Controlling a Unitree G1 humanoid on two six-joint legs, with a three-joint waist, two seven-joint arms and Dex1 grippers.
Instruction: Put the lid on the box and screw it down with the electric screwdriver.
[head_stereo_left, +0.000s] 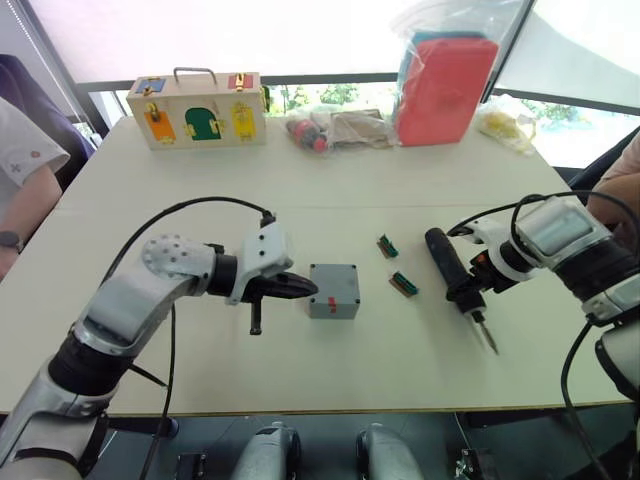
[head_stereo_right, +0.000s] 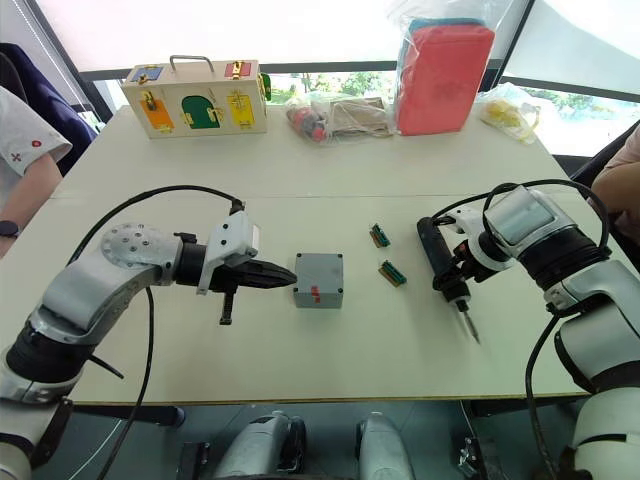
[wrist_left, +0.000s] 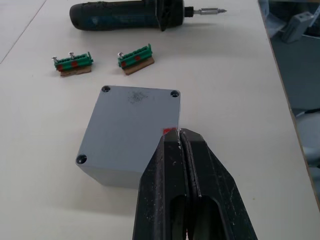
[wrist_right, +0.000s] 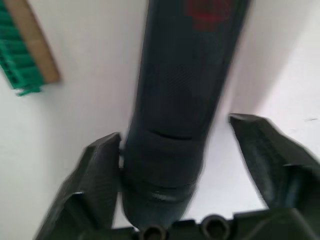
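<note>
Grey box (head_stereo_left: 334, 290): mid-table (head_stereo_left: 300, 380), lid (wrist_left: 131, 118) already seated on top.
Electric screwdriver (head_stereo_left: 455, 282): lying on the robot's right of the box, beyond two green terminal strips (head_stereo_left: 397, 265).
Right gripper (wrist_right: 175, 165): fingers spread wide around the screwdriver's body.
Left gripper (wrist_left: 181, 137): fingers pressed together, tips in the air by the box's left edge.

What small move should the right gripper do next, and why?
Probably close the right gripper on the electric screwdriver: its fingers are open on both sides of the tool. The lid already sits on the box.
</note>
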